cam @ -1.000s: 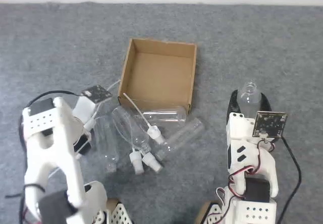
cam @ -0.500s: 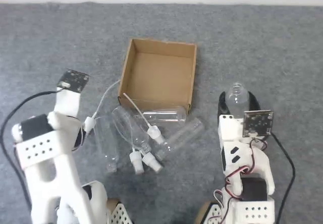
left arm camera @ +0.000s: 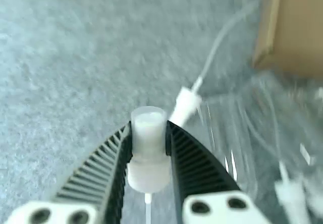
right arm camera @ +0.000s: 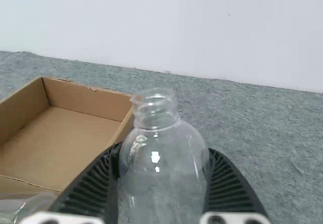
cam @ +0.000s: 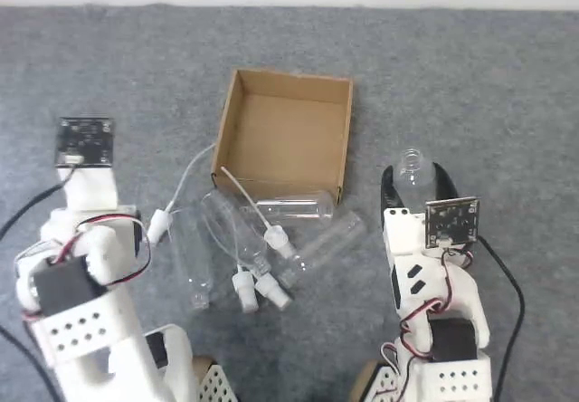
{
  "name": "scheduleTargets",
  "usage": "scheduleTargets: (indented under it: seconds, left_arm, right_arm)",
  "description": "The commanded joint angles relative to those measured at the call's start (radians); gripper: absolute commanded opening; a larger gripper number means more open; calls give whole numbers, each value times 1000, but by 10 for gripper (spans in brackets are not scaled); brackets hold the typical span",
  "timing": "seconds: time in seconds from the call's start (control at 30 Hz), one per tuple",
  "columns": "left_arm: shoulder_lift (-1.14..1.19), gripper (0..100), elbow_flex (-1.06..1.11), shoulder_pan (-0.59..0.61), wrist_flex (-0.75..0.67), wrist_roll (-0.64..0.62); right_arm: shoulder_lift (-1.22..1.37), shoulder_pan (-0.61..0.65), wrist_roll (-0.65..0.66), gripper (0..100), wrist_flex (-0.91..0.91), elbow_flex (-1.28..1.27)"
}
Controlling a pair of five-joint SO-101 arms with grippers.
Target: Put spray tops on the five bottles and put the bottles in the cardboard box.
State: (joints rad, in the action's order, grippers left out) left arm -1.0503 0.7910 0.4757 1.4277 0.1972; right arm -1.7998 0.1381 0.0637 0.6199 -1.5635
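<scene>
My left gripper (left arm camera: 148,126) is shut on a white spray top (left arm camera: 148,151) well above the carpet, its thin tube hanging below. Another spray top (left arm camera: 186,103) lies beyond it, and its tube runs toward the cardboard box (left arm camera: 292,27). My right gripper (cam: 414,183) is shut on an upright clear bottle (cam: 412,165) with an open neck, right of the box (cam: 226,130). The right wrist view has the bottle (right arm camera: 161,158) between the jaws and the box (right arm camera: 81,100) behind it. Several clear bottles (cam: 294,207) lie in front of the box.
Loose spray tops (cam: 258,289) lie among the fallen bottles, one more (cam: 158,225) by the left arm. A bottle (cam: 192,257) lies nearest that arm. Grey carpet covers the floor and a white wall stands behind the box.
The left arm has swung up and back, its camera board moving away from the bottle pile. The right arm has shifted a little toward the box with the bottle in its grip.
</scene>
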Motion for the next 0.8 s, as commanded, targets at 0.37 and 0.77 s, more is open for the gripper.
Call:
scheduleTargets:
  seconds: [0.37, 0.77]
  left_arm:
    - [-120, 11, -113, -8, -307, -423]
    - [-235, 11, -108, -35, -466, -571]
  right_arm:
    - [-16, 13, 14, 83, -5, 18]
    - [-16, 54, 15, 83, 2, 135]
